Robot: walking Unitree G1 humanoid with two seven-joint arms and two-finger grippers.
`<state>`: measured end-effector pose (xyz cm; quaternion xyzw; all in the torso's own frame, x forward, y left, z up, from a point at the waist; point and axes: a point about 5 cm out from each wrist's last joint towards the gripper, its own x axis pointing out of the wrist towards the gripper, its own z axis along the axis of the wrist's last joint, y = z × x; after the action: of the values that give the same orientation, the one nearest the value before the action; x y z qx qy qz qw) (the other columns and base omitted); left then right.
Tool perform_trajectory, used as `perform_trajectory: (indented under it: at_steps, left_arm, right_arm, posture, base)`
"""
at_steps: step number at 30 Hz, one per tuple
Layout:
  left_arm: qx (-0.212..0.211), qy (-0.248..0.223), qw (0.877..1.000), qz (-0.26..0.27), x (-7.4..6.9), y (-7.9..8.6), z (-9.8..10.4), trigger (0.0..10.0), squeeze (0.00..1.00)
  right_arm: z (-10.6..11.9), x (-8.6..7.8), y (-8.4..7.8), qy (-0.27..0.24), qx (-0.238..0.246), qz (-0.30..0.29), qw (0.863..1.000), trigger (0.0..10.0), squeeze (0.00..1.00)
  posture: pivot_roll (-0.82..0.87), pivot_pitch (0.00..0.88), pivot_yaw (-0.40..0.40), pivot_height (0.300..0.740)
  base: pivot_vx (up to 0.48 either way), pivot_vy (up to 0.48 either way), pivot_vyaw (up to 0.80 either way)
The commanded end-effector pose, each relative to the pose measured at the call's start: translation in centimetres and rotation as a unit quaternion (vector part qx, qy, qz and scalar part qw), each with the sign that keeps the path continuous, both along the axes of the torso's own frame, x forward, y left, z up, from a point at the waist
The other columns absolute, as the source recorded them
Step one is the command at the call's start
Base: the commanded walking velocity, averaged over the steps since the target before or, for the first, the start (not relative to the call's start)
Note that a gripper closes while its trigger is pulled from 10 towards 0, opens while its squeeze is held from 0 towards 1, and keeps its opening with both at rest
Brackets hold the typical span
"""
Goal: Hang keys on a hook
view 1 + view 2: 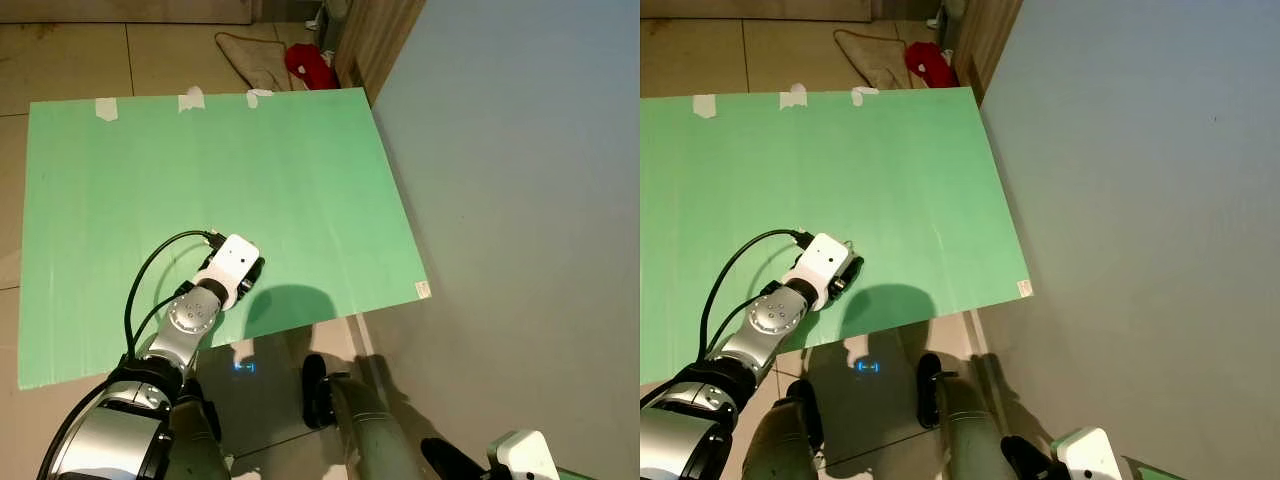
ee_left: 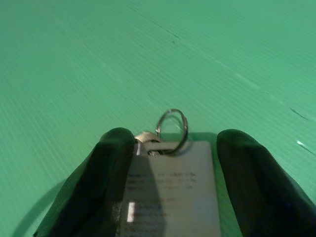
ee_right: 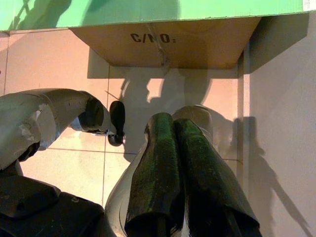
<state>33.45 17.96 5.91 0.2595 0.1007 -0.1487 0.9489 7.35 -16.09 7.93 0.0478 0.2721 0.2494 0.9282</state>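
Note:
A green board (image 1: 200, 170) lies flat and low before me. My left gripper (image 2: 170, 140) reaches down to it near its front edge, seen from above under the white wrist camera (image 1: 228, 262). In the left wrist view its two black fingers (image 2: 113, 163) stand open on either side of a grey key tag (image 2: 173, 187) that lies on the green surface. A metal key ring (image 2: 172, 129) sticks out past the tag, with a small silver key piece beside it. My right gripper (image 3: 174, 123) hangs at my side, fingers pressed together over the tiled floor.
A plain wall (image 1: 520, 200) rises close on the right. A red cloth (image 1: 310, 65) and a beige cloth (image 1: 255, 55) lie on the floor beyond the board, by a wooden cabinet (image 1: 375, 35). A cardboard box (image 3: 168, 47) supports the board.

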Motion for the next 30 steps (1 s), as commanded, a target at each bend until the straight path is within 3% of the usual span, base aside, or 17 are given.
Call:
perform_trajectory:
  at_steps: [1,2,17,30]
  left_arm:
    - [0.002,0.016,1.0,-0.006,-0.6,-0.5,-1.0,4.9,0.0]
    - [0.002,0.016,1.0,-0.005,-0.6,-0.4,-1.0,0.0,0.0]
    - [0.021,0.01,0.999,-0.029,-0.8,-0.6,-1.0,0.0,0.0]
    - [-0.021,0.01,0.999,-0.029,-0.9,-1.1,-0.9,0.0,0.0]
  right_arm:
    - [-0.2,-0.5,-0.5,0.017,-0.011,-0.003,1.0,10.0,0.0]
    - [-0.2,-0.4,-0.5,0.017,-0.011,-0.003,1.0,10.0,0.0]
    - [-0.6,0.4,-0.7,0.015,-0.011,0.002,1.0,10.0,0.0]
    - [-1.2,1.8,-0.7,0.002,-0.008,0.008,1.0,10.0,0.0]
  posture:
    - [-0.39,0.413,-0.214,0.722]
    - [-0.39,0.415,-0.214,0.722]
    - [-0.38,0.407,-0.219,0.722]
    - [-0.34,0.369,-0.208,0.722]
  base:
    - [0.0,0.0,0.0]
    - [0.0,0.0,0.0]
    - [0.0,0.0,0.0]
    - [0.0,0.0,0.0]
